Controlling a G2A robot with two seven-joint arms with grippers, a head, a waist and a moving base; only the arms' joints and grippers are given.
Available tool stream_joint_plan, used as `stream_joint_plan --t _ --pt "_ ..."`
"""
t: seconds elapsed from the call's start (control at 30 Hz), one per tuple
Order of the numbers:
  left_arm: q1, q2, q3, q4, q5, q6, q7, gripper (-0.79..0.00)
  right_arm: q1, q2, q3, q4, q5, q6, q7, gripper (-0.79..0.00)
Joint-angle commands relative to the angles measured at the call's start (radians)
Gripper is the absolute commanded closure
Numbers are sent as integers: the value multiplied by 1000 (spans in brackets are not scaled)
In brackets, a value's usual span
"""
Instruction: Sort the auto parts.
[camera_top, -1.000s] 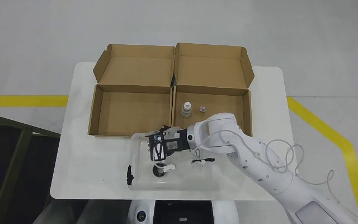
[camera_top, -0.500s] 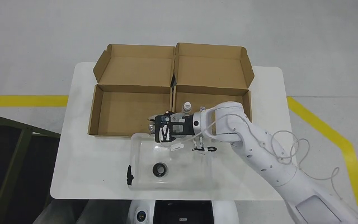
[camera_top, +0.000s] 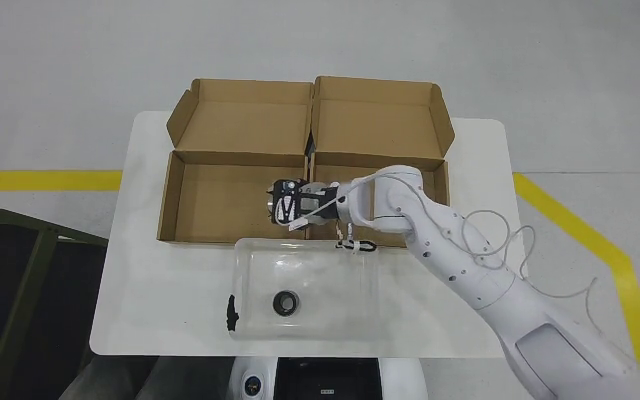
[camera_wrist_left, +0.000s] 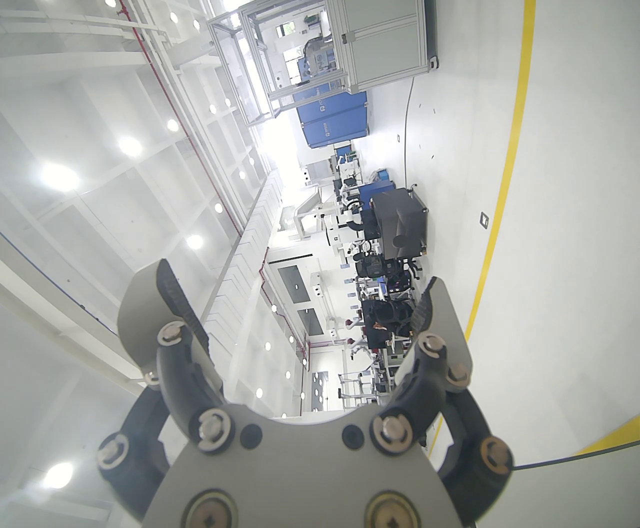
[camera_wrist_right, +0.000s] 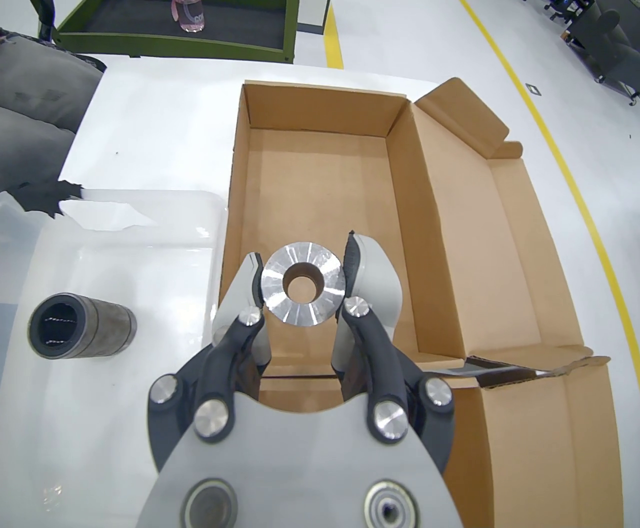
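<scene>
While the right gripper (camera_wrist_right: 302, 257) clamps a metal ring (camera_wrist_right: 322, 302) over one cardboard box (camera_wrist_right: 320, 175), a bushing (camera_wrist_right: 82, 325) lies in the tray (camera_wrist_right: 130, 265).

Bright, even overhead light washes the white worktop (camera_top: 150, 300) with only faint shadows, ceiling lamps (camera_wrist_left: 57, 176) flare into a hazy glow, and straight lines bow toward the wrist views' edges.

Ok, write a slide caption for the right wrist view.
Right pincer grips a metal ring above an open cardboard box; a dark cylinder lies in the clear tray alongside.
</scene>
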Motion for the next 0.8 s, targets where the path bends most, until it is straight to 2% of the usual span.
stream_joint_plan --t 0.0,0.3,0.77 --pt "0 0 0 0 0 0 0 -785 20 -9 -11 24 -7 5 -4 0" --pt "0 0 0 0 0 0 0 -785 107 -63 -82 152 -31 36 -19 0" --pt "0 0 0 0 0 0 0 -785 210 -152 -176 374 -71 28 -52 0"
